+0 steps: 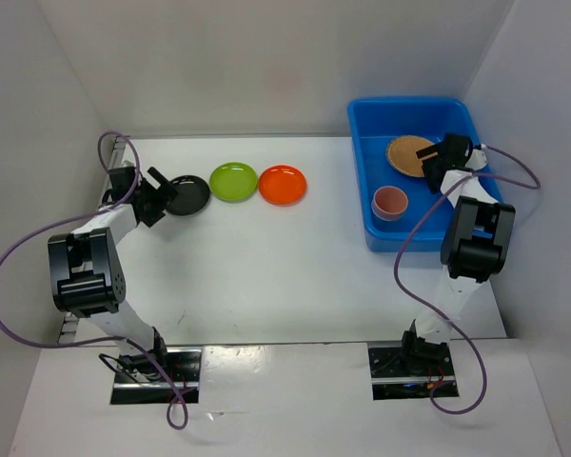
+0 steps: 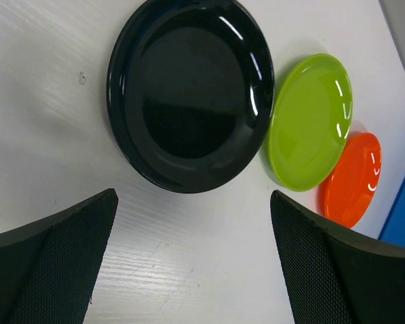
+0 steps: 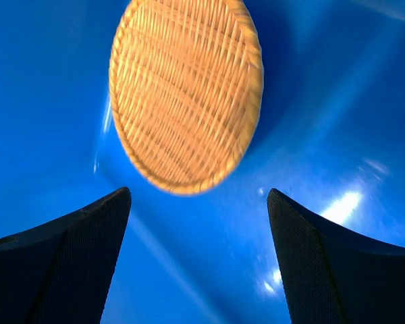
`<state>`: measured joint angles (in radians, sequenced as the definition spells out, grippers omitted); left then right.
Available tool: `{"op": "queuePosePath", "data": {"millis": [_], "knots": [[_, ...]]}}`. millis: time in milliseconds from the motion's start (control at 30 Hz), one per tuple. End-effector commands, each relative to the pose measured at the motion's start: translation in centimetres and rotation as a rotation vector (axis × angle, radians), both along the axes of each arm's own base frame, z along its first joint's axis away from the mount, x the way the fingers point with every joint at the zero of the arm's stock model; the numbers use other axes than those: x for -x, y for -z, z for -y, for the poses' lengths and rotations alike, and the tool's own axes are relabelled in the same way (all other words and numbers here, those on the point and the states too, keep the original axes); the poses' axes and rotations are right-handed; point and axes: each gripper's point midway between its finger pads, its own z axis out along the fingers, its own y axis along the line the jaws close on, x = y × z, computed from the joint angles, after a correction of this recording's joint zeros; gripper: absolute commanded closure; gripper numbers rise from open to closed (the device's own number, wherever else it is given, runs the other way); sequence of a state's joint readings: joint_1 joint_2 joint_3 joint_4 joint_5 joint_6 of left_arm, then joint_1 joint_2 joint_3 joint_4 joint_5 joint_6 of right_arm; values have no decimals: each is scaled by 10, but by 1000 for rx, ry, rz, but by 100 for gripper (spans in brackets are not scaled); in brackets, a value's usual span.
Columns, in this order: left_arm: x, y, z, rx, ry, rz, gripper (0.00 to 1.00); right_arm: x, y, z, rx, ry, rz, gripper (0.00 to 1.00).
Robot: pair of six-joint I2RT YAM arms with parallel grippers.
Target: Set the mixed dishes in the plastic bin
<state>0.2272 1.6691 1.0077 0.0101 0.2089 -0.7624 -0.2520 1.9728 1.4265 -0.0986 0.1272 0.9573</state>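
Okay, top view: woven tray (image 1: 407, 154) and pink cup (image 1: 391, 201) sit inside the blue bin (image 1: 414, 103), right gripper (image 1: 436, 164) over them. Black plate (image 1: 190, 194), lime plate (image 1: 233, 181) and orange plate (image 1: 283, 185) line the table (image 1: 266, 276), left gripper (image 1: 159, 197) beside the black plate. Left wrist: fingers spread, empty. Right wrist: fingers spread above the woven tray.

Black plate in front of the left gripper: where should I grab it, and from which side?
Take the black plate by its raised rim, on the edge facing the open left gripper, probably with one finger over the rim and one under. It lies flat on the table, so only the rim offers purchase, and the lime green plate crowds the opposite side.
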Motion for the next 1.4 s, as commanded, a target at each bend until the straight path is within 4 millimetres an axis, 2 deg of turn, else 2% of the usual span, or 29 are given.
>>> {"op": "queuePosePath", "data": {"millis": [0, 33, 67, 100, 133, 200, 267, 333, 367, 400, 467, 500, 567, 667, 700, 733, 800, 833, 900, 967, 1000, 1033, 1100, 1133, 1167, 1200, 1233, 1367], "knots": [[3, 14, -4, -12, -2, -29, 0, 15, -51, 11, 53, -19, 73, 14], [3, 18, -4, -10, -2, -40, 0, 20, -42, 7, 48, -40, 47, 14], [3, 18, -4, -10, -2, -40, 0, 23, -54, 8, 45, -43, 65, 14], [4, 22, -4, -8, -2, -49, 0, 29, -49, 2, 34, -69, 54, 14], [2, 20, -4, -10, -2, -38, 0, 30, -55, 0, 45, -87, 72, 14], [0, 23, -5, -10, -2, -38, 0, 39, -78, -9, 69, -131, 140, 14], [2, 30, -4, -7, -2, -50, 1, 48, -109, -12, 108, -139, 203, 12], [1, 34, -3, 8, 0, -54, 3, 56, -128, -16, 148, -176, 232, 12], [0, 39, -5, 0, -10, -60, 4, 60, -154, -25, 176, -204, 291, 10], [0, 45, -7, 3, -24, -76, 4, 65, -160, -28, 197, -226, 300, 10], [-1, 50, -8, 5, -38, -81, 5, 74, -194, -46, 248, -272, 380, 7], [-3, 52, -8, 15, -47, -82, 6, 78, -198, -54, 254, -295, 390, 7], [-8, 52, -13, 12, -76, -75, 8, 86, -227, -74, 283, -343, 477, 6], [-12, 55, -25, -1, -167, -76, 12, 93, -240, -103, 312, -443, 518, 3], [-11, 57, -28, -3, -190, -78, 12, 96, -251, -111, 316, -462, 546, 3], [-7, 62, -29, 10, -223, -91, 14, 97, -251, -124, 326, -509, 549, 3], [-12, 58, -38, -1, -278, -68, 16, 104, -262, -138, 336, -548, 581, 3], [-13, 61, -33, 18, -285, -76, 17, 105, -267, -152, 337, -590, 598, 3], [-13, 71, -34, 19, -300, -91, 21, 114, -284, -165, 362, -619, 638, 3], [-17, 73, -32, 22, -304, -99, 24, 119, -290, -174, 380, -645, 652, 3], [-24, 69, -30, 40, -297, -88, 28, 124, -295, -180, 381, -656, 667, 3], [-22, 78, -27, 52, -285, -108, 31, 125, -299, -182, 378, -669, 672, 3], [-27, 77, -24, 81, -291, -104, 37, 134, -309, -188, 381, -686, 702, 3], [-27, 82, -23, 87, -284, -107, 42, 136, -309, -195, 375, -708, 707, 3], [-27, 85, -20, 103, -284, -116, 44, 141, -318, -198, 393, -717, 728, 3], [-31, 81, -21, 102, -283, -104, 47, 142, -316, -204, 384, -734, 723, 3], [-30, 85, -21, 103, -283, -113, 51, 143, -320, -204, 388, -733, 732, 3], [-33, 81, -18, 117, -267, -104, 83, 149, -322, -223, 379, -806, 747, 3]]}}
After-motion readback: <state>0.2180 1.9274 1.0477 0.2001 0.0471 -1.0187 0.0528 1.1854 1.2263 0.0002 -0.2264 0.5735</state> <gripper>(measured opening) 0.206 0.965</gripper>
